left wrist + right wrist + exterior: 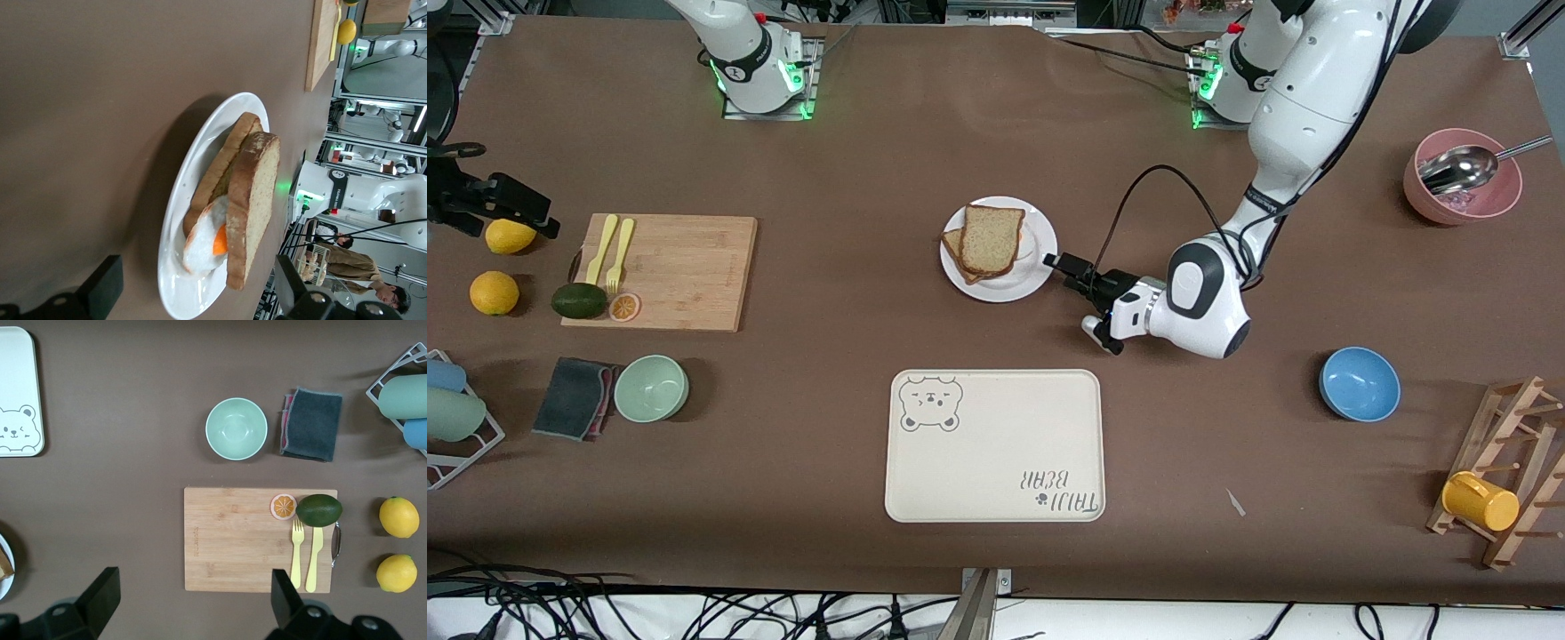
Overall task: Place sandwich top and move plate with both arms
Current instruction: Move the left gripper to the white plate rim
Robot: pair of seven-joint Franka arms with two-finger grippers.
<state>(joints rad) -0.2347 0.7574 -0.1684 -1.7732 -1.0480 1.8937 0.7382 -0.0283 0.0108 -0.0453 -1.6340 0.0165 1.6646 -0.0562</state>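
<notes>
One white plate [1040, 267] carries two bread slices, the sandwich top [991, 238] lying on a browner slice [217, 175] with one fried egg [203, 239] between them. The left gripper [1074, 302] is low over the table just beside the plate's rim, fingers spread and holding nothing. The right gripper [190, 597], also spread and empty, hangs high over one cutting board [233, 539] bearing one avocado [319, 510] and one orange slice [283, 506], with two lemons [399, 517] nearby.

From my remote station I read only "TAIJI BEAR", printed upside down at the lower right corner of the cream tray [996, 444].
</notes>
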